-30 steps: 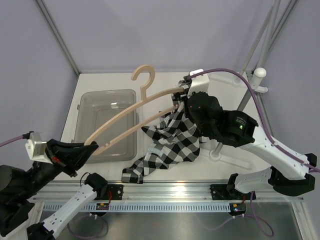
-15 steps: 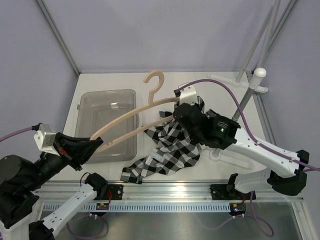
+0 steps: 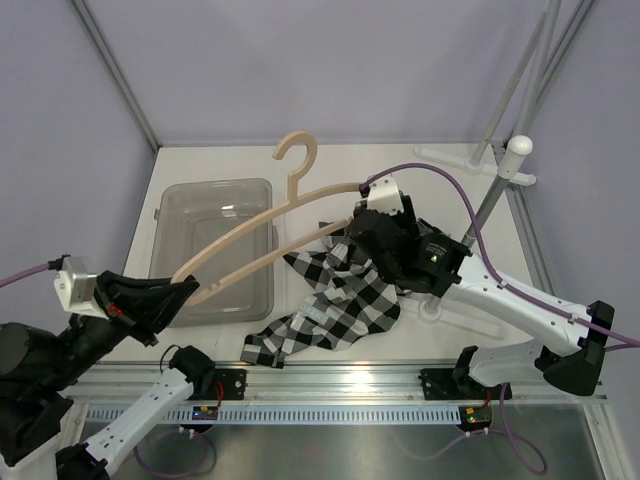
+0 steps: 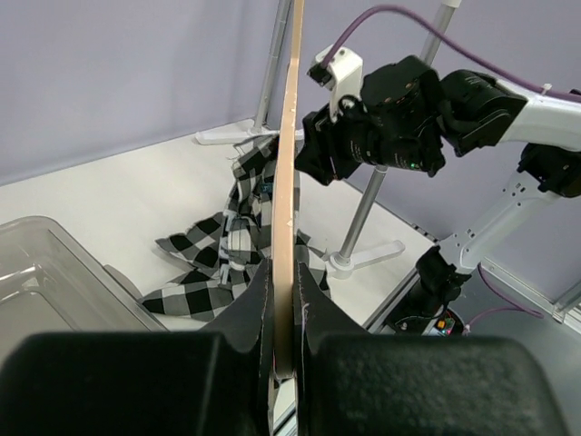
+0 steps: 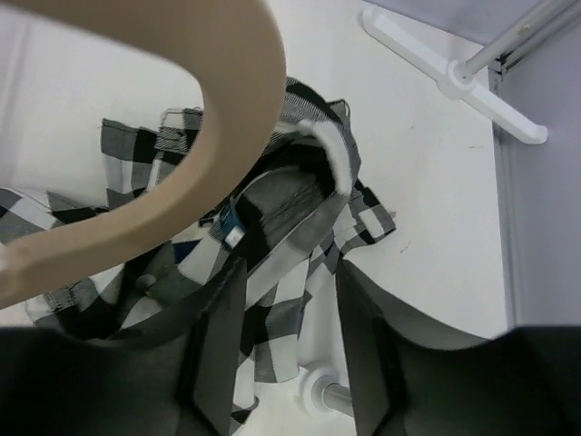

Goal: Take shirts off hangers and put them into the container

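Left gripper (image 4: 284, 304) clamped the hanger (image 3: 250, 235) end, keeping it raised over tub (image 3: 165, 205), likely so shirt (image 3: 345, 295) slides off. Right gripper (image 5: 289, 282) stood half open, gripping nothing.

Black-and-white checked shirt (image 3: 345, 292), beige hanger (image 3: 291, 199)
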Controlling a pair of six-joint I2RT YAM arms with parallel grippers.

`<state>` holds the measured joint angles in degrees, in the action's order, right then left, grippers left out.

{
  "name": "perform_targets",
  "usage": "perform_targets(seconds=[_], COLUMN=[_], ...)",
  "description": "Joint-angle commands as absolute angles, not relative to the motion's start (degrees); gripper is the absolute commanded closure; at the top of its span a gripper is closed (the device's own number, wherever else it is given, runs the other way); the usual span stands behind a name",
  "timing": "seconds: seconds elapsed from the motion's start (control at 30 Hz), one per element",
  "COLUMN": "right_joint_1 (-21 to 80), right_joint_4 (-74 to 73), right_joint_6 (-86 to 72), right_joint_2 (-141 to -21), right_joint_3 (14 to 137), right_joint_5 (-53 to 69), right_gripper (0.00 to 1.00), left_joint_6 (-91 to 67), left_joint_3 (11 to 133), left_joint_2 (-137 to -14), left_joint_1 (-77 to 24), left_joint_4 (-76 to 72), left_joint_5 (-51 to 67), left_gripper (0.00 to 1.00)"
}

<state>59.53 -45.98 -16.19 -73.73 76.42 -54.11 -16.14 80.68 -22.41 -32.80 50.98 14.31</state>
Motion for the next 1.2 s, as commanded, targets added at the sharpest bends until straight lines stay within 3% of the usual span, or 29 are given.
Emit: perform_targets(seconds=[0.0, 0.03, 0.1, 0.37, 0.47, 0.53, 0.57, 0.6, 0.63, 0.67, 0.83, 1.17], right_joint_1=[59.59, 59.85, 60.99, 71.87, 77.14, 79.70, 81.89, 82.87, 83.92, 84.81, 89.73, 94.39], right_joint_4=[-42.89, -43.59, -46.57, -58.70, -60.55, -61.17, -62.22, -62.92, -63.36, -64.33, -66.88, -67.32], right_joint_6=[-15.38, -15.29, -16.34, -26.62, -32.68, -36.89, -38.48, -40.24, -42.86, -44.46, -53.25, -59.93], right_joint_2=[-71.10, -71.36, -72.59, -73.49, -72.86, -73.30, -74.52, -75.31, -77.41, -78.56, -86.29, -88.68], right_joint_3=[77.52, 78.13, 79.01, 80.25, 77.61, 75.69, 75.15, 74.54, 74.10, 73.83, 73.65, 74.45], right_joint_5=[-51.08, -50.54, -52.02, -59.15, -58.01, -56.95, -56.87, -56.43, -56.25, -56.16, -55.20, -53.52], right_gripper=[0.33, 0.15, 0.02, 0.03, 0.16, 0.36, 0.49, 0.77, 0.94, 1.00, 1.00, 1.00], left_joint_6=[-17.14, -17.14, -17.23, -15.03, -12.49, -12.04, -11.95, -11.78, -11.60, -11.34, -12.21, -15.55], left_joint_3=[76.31, 75.25, 73.05, 72.67, 78.81, 82.42, 85.49, 87.26, 88.93, 90.60, 96.06, 94.39], left_joint_2=[-23.46, -24.34, -25.57, -36.28, -42.61, -47.88, -49.64, -53.49, -55.53, -57.46, -68.10, -77.69], left_joint_1=[-32.87, -32.87, -32.87, -32.96, -32.87, -32.87, -32.87, -32.87, -32.96, -32.96, -32.87, -33.31], left_joint_4=[44.32, 43.25, 39.31, 30.85, 31.11, 31.38, 30.68, 30.67, 30.85, 31.11, 28.48, 19.08], left_joint_5=[16.95, 17.22, 18.10, 18.90, 19.34, 20.56, 22.22, 22.67, 23.28, 23.90, 31.72, 47.45], left_gripper=[1.00, 1.00, 1.00, 1.00, 1.00, 1.00, 1.00, 1.00, 1.00, 1.00, 1.00, 1.00])
